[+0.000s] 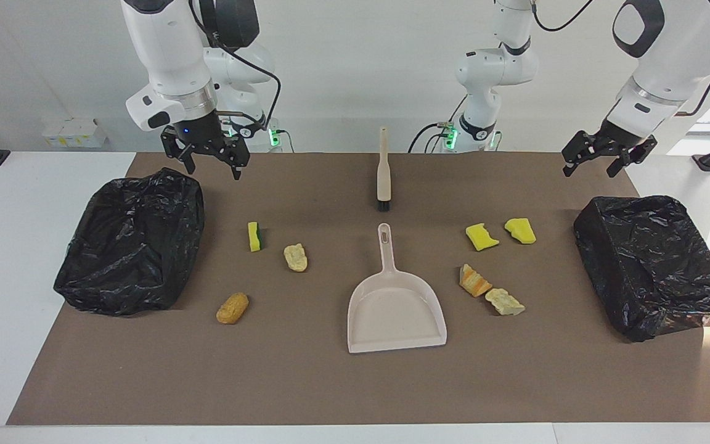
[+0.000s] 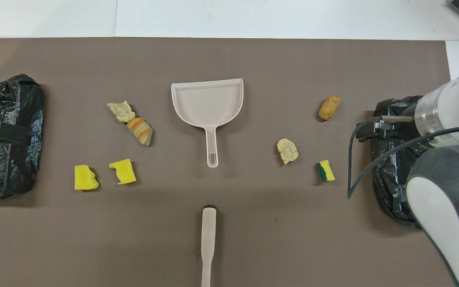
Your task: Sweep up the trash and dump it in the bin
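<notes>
Dial centred on the dustpan point(image 1: 395, 314), twelve o'clock pointing away from the robots, nine toward the left arm's end. A brown mat point(image 1: 330, 382) carries everything. Two black-lined bins sit at nine point(image 1: 651, 265) and three point(image 1: 133, 246). The left gripper point(image 1: 607, 160) hangs over the nine o'clock bin, jaws wide and empty; the right gripper point(image 1: 210, 163) hangs by the three o'clock bin's robot-side edge, likewise wide and empty. The brush point(image 1: 383, 172) lies at six. The trash lies loose on the mat: two yellow sponges point(image 1: 482, 237) point(image 1: 520, 230) at eight, an orange lump point(image 1: 473, 280) and a pale lump point(image 1: 504, 301) at nine, a tan lump point(image 1: 232, 308) at three, a beige lump point(image 1: 296, 257) and a green-backed sponge point(image 1: 255, 237) at four.
</notes>
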`<state>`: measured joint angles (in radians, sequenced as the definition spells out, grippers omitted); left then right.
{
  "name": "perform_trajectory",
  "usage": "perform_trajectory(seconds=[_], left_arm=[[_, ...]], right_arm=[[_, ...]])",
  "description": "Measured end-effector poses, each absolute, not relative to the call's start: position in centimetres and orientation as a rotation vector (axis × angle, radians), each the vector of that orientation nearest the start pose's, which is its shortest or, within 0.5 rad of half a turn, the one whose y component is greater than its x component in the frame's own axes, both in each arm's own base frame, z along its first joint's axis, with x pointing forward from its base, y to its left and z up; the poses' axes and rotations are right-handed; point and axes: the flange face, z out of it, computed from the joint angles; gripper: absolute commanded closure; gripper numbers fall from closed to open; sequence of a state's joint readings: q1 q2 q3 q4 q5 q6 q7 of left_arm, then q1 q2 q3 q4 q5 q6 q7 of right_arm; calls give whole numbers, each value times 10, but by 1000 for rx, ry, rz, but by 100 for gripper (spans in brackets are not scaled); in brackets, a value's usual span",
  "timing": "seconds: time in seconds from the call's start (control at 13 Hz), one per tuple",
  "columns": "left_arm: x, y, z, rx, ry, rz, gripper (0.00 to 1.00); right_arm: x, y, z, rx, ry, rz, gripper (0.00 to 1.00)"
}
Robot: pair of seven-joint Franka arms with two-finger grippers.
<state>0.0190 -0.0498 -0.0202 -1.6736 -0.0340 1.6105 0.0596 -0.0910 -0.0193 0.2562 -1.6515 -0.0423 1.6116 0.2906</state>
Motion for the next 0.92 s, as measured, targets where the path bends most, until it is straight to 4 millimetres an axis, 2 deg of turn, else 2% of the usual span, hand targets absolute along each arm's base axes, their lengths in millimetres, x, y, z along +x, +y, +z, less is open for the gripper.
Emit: perform_trajectory(seconds=[0.38,0.92], left_arm=[[541,-4,605,-3174,93,26,0],[540,-3,601,-3174,89,45,0]], right_arm=[[541,88,602,-3189,104,23,0],[541,88,603,-3188,96,23,0]])
